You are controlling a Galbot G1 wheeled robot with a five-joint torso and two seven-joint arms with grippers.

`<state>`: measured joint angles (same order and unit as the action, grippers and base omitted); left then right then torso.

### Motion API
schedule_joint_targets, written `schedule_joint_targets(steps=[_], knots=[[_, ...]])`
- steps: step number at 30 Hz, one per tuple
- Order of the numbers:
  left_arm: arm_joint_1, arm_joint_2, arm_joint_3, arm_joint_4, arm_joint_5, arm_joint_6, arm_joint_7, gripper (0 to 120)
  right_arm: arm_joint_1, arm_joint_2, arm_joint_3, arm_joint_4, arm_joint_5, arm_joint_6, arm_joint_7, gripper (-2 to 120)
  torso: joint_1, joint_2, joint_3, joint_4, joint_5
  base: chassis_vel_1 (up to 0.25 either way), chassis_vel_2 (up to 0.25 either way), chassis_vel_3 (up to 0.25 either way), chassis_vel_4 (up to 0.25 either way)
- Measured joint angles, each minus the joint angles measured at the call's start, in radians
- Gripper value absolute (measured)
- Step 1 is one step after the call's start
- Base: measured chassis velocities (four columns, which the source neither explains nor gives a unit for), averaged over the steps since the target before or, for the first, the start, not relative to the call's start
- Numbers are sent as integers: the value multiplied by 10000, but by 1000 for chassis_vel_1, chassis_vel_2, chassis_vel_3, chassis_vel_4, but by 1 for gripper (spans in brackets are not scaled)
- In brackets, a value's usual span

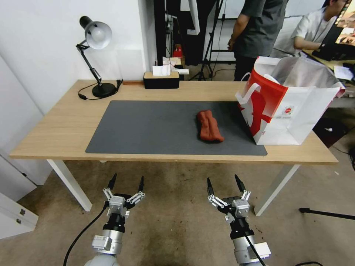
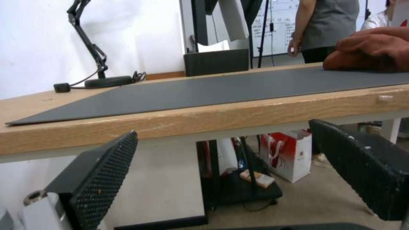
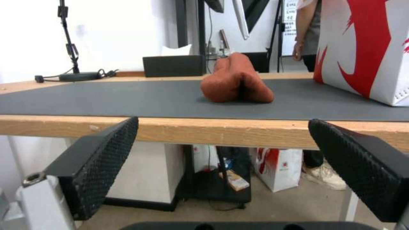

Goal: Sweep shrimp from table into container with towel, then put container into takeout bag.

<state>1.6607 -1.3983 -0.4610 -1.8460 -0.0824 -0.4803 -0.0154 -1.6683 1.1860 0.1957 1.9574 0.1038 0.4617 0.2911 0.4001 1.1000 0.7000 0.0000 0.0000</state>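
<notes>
At the far left of the worktop (image 1: 63,125) a black desk lamp (image 1: 97,55) stands on its round base near the back edge, its cord curling beside it. To its right, also along the back edge, sits a dark tissue box (image 1: 161,79) with a white tissue poking out of the top. A large dark grey mat (image 1: 148,127) covers the middle of the wooden surface. In front of the near edge and short of the worktop, the left claw (image 1: 126,181) hangs over the floor with its two fingers spread apart and nothing between them; its wrist view looks across the mat from just above the worktop's height. Farther right, the towel (image 1: 209,125), a bunched rust-red cloth, lies on the right half of the mat, lengthwise toward the back edge, apart from both claws. The right claw (image 1: 223,182) hangs in front of the worktop opposite the towel's position, its fingers likewise wide apart and empty, level with the wooden edge in its wrist view. At the right end, the takeout bag (image 1: 292,111) stands upright with its mouth open and silvery lining showing, its near corner resting on the mat's right edge, near the towel but not touching it.
</notes>
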Motion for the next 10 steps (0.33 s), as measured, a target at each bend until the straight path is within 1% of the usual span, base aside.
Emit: schedule_joint_targets(steps=[10], knots=[[0,6,0,-4,-1,9,-6,100,0,0,-1,-2,-3,-1,6,100,0,0,0,0,0,0,0,0,0]])
